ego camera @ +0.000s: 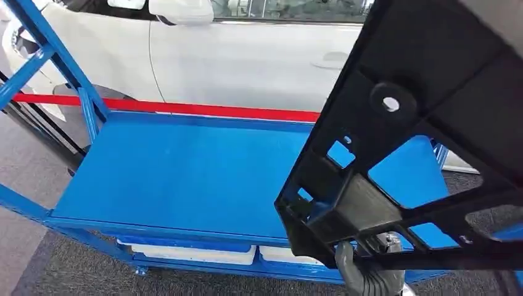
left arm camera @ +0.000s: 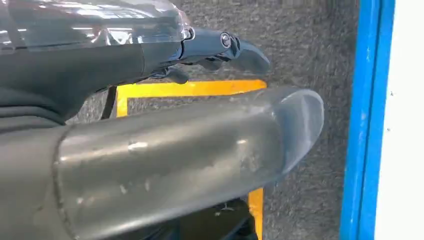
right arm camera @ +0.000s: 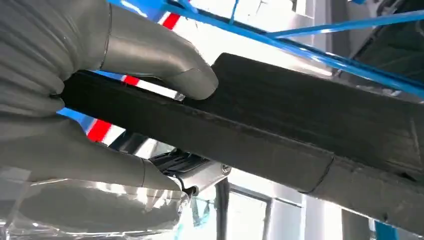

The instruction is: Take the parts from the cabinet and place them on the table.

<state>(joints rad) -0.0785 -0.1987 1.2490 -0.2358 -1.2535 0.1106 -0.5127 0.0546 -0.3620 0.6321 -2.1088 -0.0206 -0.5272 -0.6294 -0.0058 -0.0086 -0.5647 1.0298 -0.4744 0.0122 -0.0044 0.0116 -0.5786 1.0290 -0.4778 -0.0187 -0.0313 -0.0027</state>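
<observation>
A large black plastic part [ego camera: 425,142], a ribbed frame with cut-outs and a round hole, hangs tilted over the right end of the blue table [ego camera: 179,172]. My right hand [ego camera: 368,271] grips its lower edge from below. In the right wrist view the thumb [right arm camera: 165,62] presses on the black part [right arm camera: 310,130] and the fingers wrap under it. My left hand [left arm camera: 165,150] hangs over grey carpet with nothing in it, its fingers [left arm camera: 235,47] stretched out and apart.
A white car [ego camera: 247,55] stands behind the table, past a red bar [ego camera: 172,108]. Blue frame posts [ego camera: 55,55] rise at the table's left. White trays [ego camera: 191,253] sit on the shelf below. Yellow floor tape [left arm camera: 190,89] and a blue rail [left arm camera: 367,120] lie near my left hand.
</observation>
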